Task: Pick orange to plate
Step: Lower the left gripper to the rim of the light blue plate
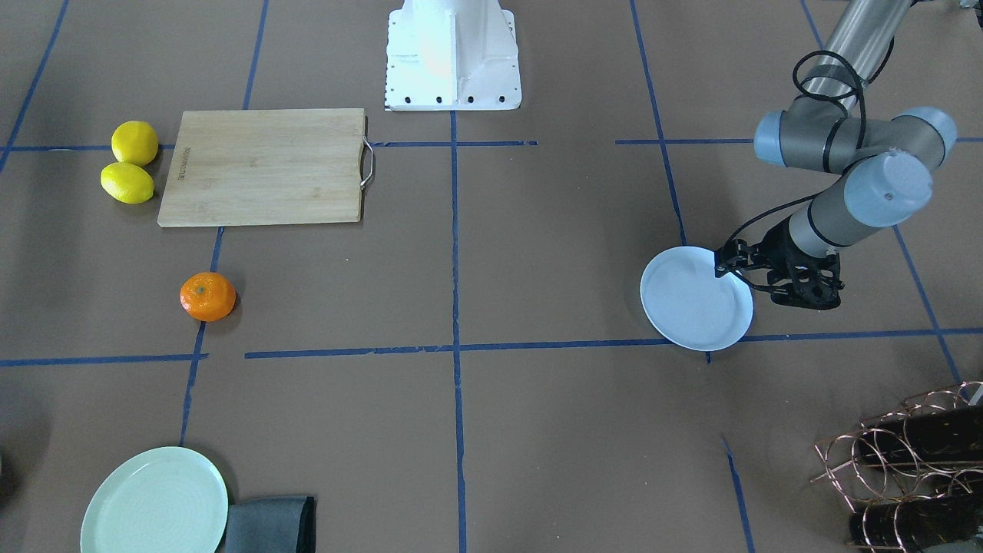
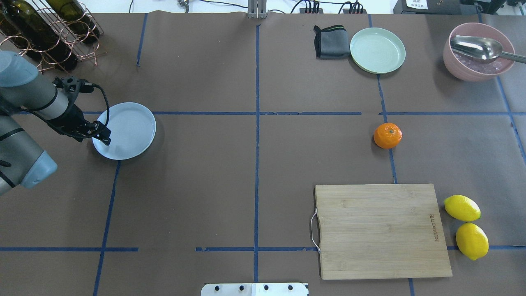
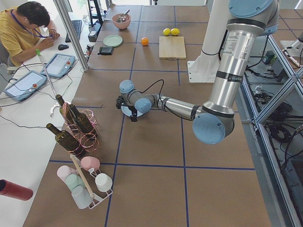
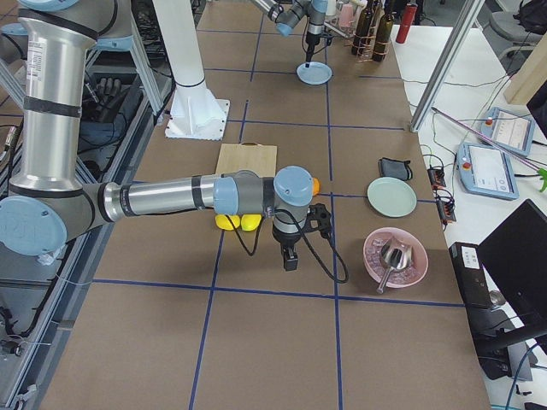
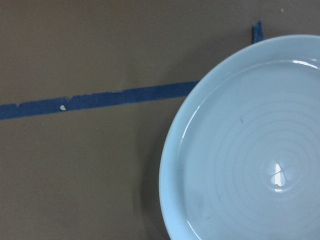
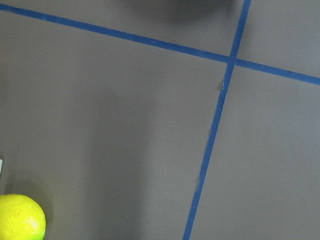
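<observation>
The left gripper (image 2: 103,137) is pointing down at the white plate's (image 2: 129,127) rim, and the right gripper (image 4: 291,259) is hanging over bare table near the lemons (image 4: 238,223). I cannot tell either claw's opening. The orange (image 2: 387,135) is sitting on the table between the bamboo cutting board (image 2: 382,230) and the pale green plate (image 2: 377,50), well apart from the white plate.

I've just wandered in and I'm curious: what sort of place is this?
Probably a robotics lab, not a kitchen. A robot arm reaches over a table gridded with blue tape, kitchen props such as an orange and a white plate lie out, and a man sits nearby with tablets.
</observation>
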### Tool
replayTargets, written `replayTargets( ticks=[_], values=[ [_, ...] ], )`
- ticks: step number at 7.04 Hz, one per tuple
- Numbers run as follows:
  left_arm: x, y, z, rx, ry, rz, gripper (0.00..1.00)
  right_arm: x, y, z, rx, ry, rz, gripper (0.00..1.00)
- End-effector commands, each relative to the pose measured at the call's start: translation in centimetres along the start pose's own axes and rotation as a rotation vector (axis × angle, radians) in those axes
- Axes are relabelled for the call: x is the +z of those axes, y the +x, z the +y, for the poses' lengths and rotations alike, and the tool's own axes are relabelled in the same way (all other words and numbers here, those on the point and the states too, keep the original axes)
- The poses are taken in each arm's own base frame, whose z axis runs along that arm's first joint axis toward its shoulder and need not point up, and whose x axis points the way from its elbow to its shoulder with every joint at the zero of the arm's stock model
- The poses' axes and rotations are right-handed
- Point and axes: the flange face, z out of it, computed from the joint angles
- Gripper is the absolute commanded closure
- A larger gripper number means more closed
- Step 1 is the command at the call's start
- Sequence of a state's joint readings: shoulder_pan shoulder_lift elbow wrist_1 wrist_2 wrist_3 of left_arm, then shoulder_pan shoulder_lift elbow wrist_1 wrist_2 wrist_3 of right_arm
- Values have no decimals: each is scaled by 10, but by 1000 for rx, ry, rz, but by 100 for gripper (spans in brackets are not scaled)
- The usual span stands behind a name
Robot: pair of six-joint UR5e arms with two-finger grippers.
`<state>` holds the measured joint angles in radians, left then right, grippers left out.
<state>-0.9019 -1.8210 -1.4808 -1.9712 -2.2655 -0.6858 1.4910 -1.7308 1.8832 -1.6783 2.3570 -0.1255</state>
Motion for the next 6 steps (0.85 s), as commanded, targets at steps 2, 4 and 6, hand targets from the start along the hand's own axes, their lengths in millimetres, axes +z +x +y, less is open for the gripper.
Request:
replayTargets(
  ticks=[2,4,6],
  values=[
    [2,2,0,7,2,-1,100,-1,-3,-1,43,5,-22,0],
    [-2,6,0,11,8,4,100,0,-11,0,49,10,-115,0],
    [-27,51,-27,-33,56,51,100,0,-13,2,50,11,-129,0]
  ],
)
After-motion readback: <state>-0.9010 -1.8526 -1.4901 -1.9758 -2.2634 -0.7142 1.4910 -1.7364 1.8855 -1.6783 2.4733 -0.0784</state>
